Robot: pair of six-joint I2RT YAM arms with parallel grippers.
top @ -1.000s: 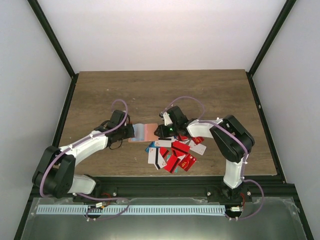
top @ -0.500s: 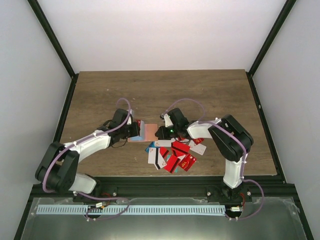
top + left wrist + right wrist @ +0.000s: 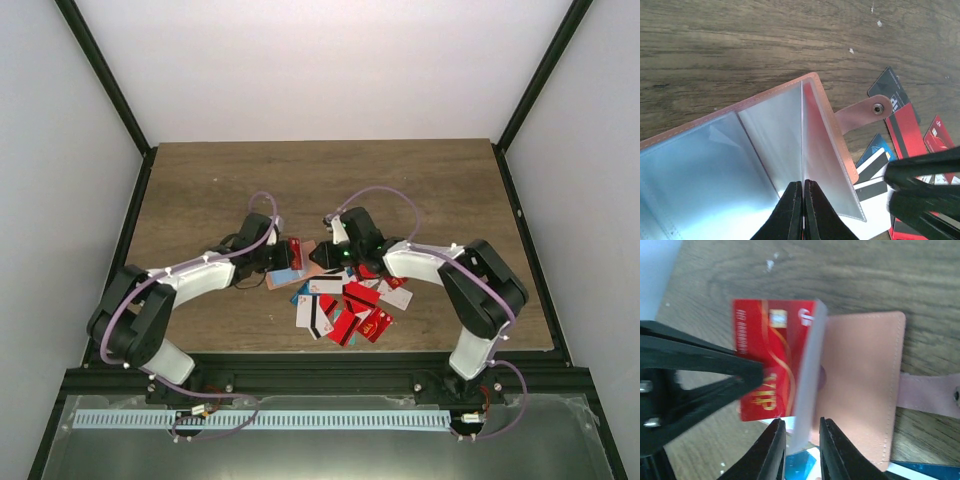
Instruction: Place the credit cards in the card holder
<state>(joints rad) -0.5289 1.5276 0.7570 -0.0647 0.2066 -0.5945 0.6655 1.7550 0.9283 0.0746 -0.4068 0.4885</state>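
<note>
Salmon card holder (image 3: 860, 385) pinched in left tool (image 3: 803, 183); right tool (image 3: 801, 421) is just right of its sleeves, slightly open and empty.

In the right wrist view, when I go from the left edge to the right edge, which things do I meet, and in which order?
left gripper → red card → card holder → strap of the holder, with its snap at the right edge.
</note>
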